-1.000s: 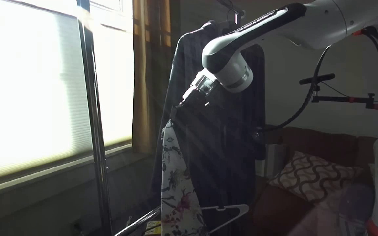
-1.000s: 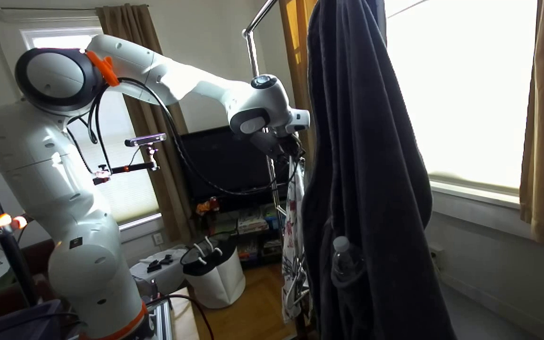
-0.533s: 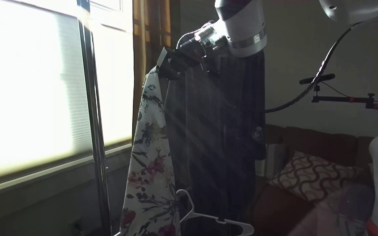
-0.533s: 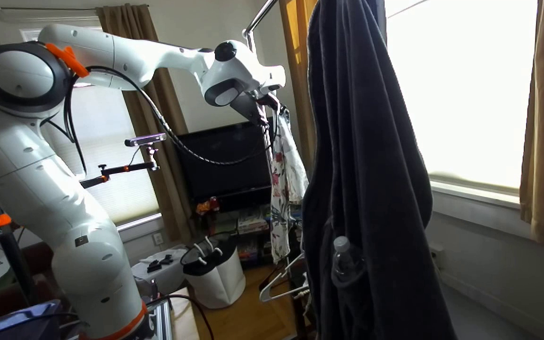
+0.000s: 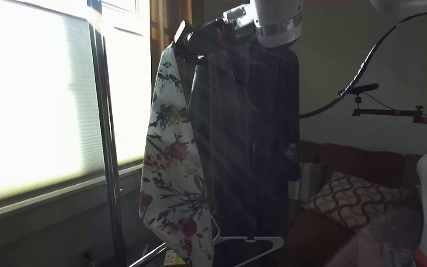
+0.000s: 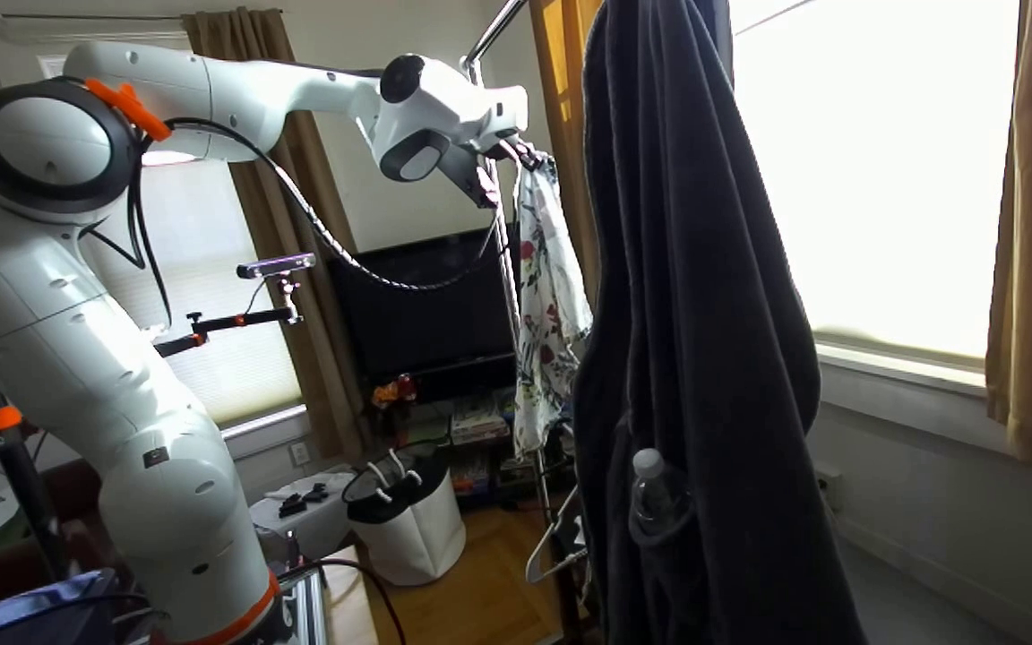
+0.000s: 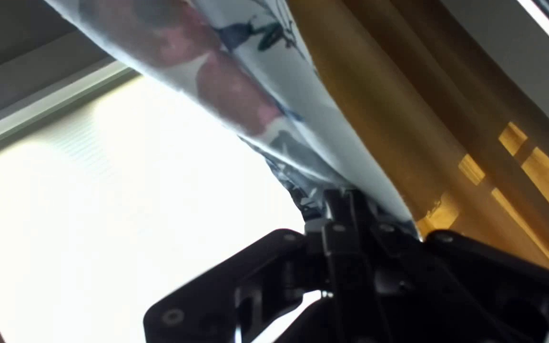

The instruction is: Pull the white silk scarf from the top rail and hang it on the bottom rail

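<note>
The white scarf [image 5: 176,148] with a floral print hangs from my gripper [image 5: 178,43]. It also shows in an exterior view [image 6: 541,296] beside the dark coat, and in the wrist view [image 7: 236,85]. The gripper is shut on the scarf's upper end; in the wrist view the fingertips [image 7: 348,202] press together with cloth bunched around them. The top rail [image 6: 496,29] is a chrome bar high in an exterior view. The bottom rail [image 5: 150,255] is a chrome bar whose far part is hidden behind the scarf's lower end; I cannot tell whether they touch.
A dark coat [image 6: 695,313] hangs close to the scarf, with a clear bottle [image 6: 655,493] in its pocket. A white hanger [image 5: 250,239] hangs low by the scarf's bottom. A chrome upright [image 5: 106,122] stands near the window. A white basket [image 6: 408,528] stands on the floor.
My gripper has risen well up, and in an exterior view moved slightly toward the window, still holding the scarf. The scarf has risen with it and swings; the white hanger has shifted.
</note>
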`<state>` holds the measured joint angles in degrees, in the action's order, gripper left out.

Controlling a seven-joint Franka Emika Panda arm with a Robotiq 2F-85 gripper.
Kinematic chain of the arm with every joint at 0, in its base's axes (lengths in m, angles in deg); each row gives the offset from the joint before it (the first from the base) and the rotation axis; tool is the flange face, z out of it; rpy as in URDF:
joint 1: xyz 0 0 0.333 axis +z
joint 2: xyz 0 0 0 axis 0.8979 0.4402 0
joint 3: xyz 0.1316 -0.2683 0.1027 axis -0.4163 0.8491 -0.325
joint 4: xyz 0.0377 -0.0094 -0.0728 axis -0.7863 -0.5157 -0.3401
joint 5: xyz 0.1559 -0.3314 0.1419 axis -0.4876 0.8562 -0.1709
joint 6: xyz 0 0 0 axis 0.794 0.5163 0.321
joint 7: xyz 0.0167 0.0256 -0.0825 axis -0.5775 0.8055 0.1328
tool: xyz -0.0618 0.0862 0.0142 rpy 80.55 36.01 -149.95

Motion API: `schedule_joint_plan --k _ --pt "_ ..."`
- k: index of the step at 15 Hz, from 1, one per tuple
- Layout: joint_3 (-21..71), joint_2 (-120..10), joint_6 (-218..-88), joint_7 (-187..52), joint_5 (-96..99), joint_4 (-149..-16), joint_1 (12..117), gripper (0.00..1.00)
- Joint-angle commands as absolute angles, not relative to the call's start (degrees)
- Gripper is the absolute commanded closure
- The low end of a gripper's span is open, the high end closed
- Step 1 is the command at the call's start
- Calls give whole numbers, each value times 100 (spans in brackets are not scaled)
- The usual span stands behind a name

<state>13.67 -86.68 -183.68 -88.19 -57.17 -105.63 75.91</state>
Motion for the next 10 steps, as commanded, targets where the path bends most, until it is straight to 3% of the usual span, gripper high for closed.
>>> schedule_joint_plan --k 1,7,10 --pt "1012 -8191 -19441 -8095 -5736 -9831 7563 99" --pt "395 -6507 -22207 -7393 -4900 -8625 7730 99" --pt "382 -5840 -22625 -8240 -5481 -8249 7913 99"
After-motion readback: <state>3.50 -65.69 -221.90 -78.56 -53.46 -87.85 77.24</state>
